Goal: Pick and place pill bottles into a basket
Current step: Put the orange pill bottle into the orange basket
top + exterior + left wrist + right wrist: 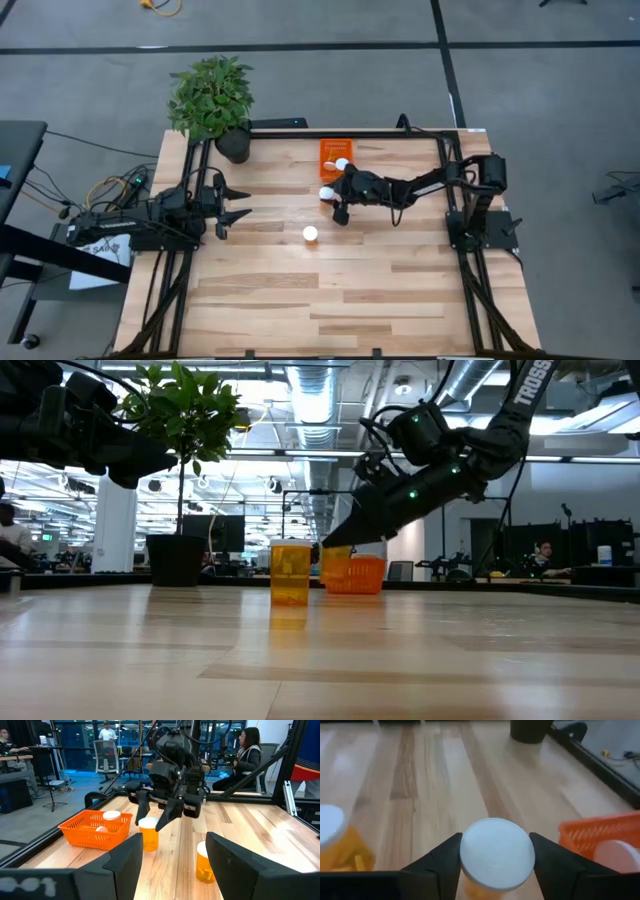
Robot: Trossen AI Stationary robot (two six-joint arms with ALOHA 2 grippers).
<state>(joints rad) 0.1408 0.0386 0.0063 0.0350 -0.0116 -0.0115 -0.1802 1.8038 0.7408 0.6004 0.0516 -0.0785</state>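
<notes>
the dark left gripper (240,201) hangs over the left side of the pale wooden plank table (330,300), its two fingers spread apart with nothing between them. near it, at the table's back left corner, stands a leafy green plant in a dark pot (214,103). toward the middle, a small amber pill bottle with a round white cap (310,234) stands upright alone on the wood. just right of that, the dark right gripper (331,201) has its fingers on either side of a second white-capped amber bottle (497,853), touching the cap's sides. behind it, at the table's back edge, the small bright orange plastic basket (331,149) holds at least one more white-capped bottle (342,164).
</notes>
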